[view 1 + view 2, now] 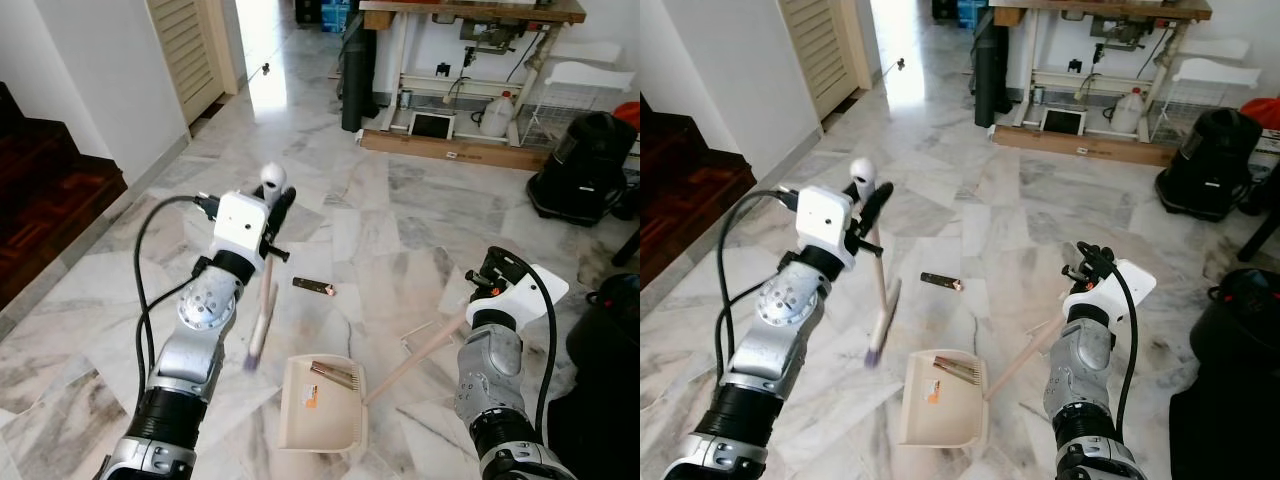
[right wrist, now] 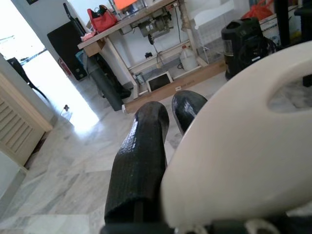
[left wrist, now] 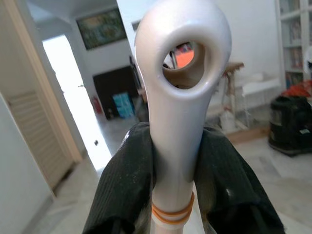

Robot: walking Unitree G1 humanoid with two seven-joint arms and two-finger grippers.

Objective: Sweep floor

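a grey-veined white marble floor is carrying everything. a beige dustpan is sitting on it with a small brown piece inside, and a dark brown stick-like scrap is lying on the tiles just beyond. a black vacuum cleaner is standing well apart.

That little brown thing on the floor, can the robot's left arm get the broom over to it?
Probably yes. The left gripper holds the broom, whose bristle end hangs near the brown thing, with bare marble floor between them.
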